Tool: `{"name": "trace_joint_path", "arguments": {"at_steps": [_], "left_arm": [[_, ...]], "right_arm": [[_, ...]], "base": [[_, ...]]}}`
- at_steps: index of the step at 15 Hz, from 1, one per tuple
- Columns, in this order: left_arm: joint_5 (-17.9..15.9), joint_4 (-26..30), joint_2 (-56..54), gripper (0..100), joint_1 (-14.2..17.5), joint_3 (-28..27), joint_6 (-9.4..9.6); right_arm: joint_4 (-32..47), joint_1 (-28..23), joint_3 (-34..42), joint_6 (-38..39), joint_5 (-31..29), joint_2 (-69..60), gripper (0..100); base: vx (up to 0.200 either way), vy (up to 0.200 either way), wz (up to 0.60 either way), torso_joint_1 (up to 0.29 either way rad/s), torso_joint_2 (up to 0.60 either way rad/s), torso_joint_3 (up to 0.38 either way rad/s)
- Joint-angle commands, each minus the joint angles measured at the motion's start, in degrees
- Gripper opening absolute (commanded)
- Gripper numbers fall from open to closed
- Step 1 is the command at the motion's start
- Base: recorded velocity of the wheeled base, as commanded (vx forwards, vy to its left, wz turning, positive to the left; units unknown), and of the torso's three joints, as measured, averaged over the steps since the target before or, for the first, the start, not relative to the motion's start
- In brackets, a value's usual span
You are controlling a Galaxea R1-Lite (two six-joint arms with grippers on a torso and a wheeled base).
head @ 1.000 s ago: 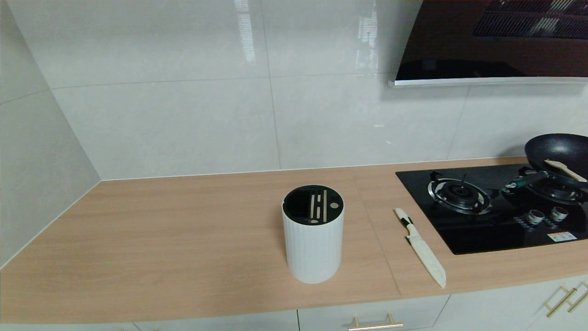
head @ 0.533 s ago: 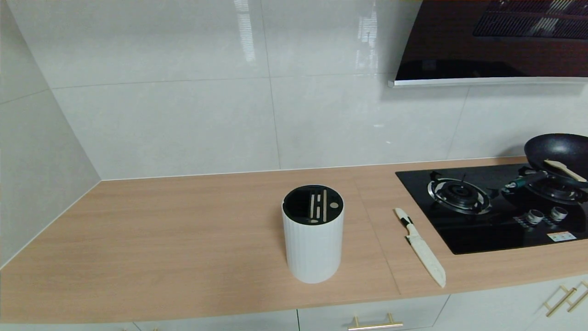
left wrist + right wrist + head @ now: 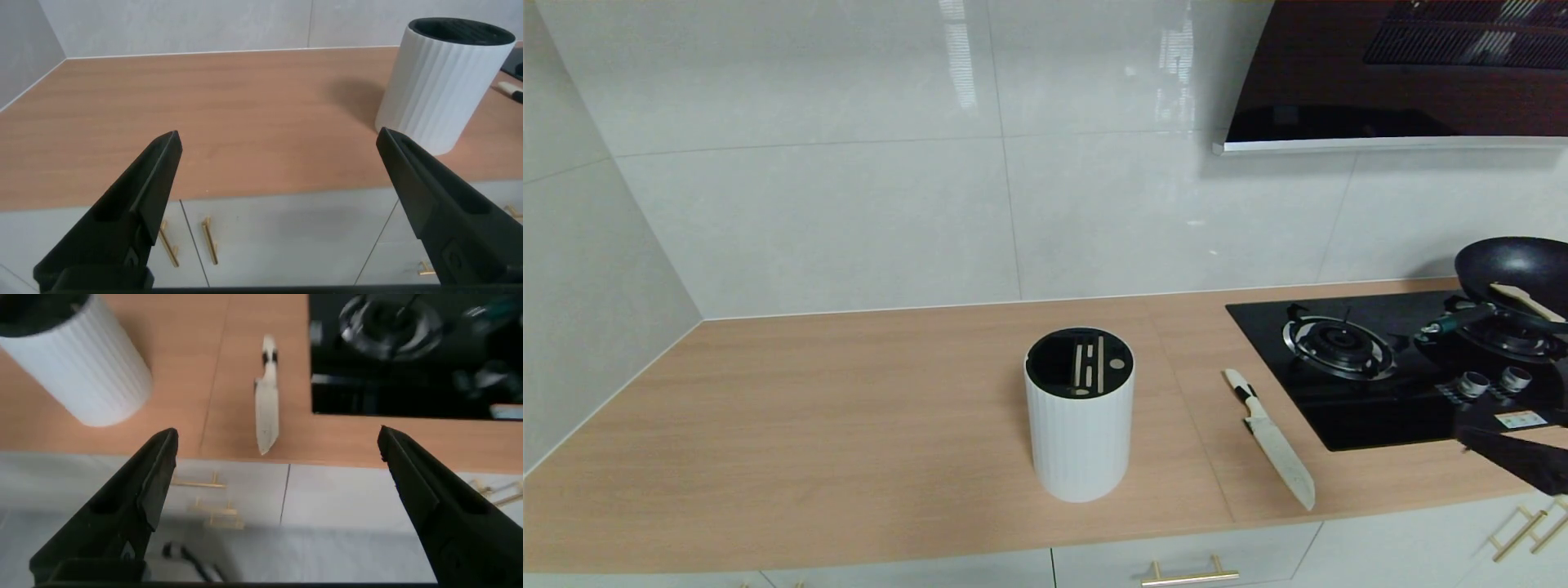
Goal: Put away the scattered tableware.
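A white knife (image 3: 1270, 437) with a black band on its handle lies flat on the wooden counter (image 3: 849, 408), between the stove and a white ribbed holder (image 3: 1080, 425) with a black slotted top. The knife (image 3: 266, 400) lies beyond my right gripper (image 3: 278, 510), which hangs open off the counter's front edge with nothing between its fingers. A dark part of that right arm (image 3: 1515, 453) shows at the lower right of the head view. My left gripper (image 3: 278, 220) is open too, low in front of the cabinets, with the holder (image 3: 445, 82) farther off on the counter.
A black gas stove (image 3: 1388, 367) fills the counter's right end, with a black pan (image 3: 1515, 265) and a wooden spatula on its far burner. A range hood (image 3: 1396, 73) hangs above. Cabinet fronts with gold handles (image 3: 1188, 576) run below the counter. Tiled walls close the back and left.
A dark part of my right arm has come into the head view at the lower right. The knife and the holder have not moved.
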Motion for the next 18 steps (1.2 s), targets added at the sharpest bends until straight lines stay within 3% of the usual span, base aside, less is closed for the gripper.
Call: {"name": "trace_joint_path", "arguments": {"at_steps": [1,7,18], "left_arm": [[0.0,0.0,0.0,100,0.0,0.0,-0.01],[-0.1,-0.1,0.0,100,0.0,0.0,-0.28],[0.0,-0.1,0.0,100,0.0,0.0,-0.28]], "right_arm": [[-12.6,0.9,-9.9,-0.4,-0.6,30.5,100],[-17.8,1.0,-19.3,-1.9,-0.6,56.8,100],[-38.0,3.9,-19.7,-1.9,-0.6,72.8,100]], "base": [[0.000,0.000,0.00,0.000,0.00,0.000],[0.000,0.000,0.00,0.000,0.00,0.000],[0.000,0.000,0.00,0.000,0.00,0.000]]}}
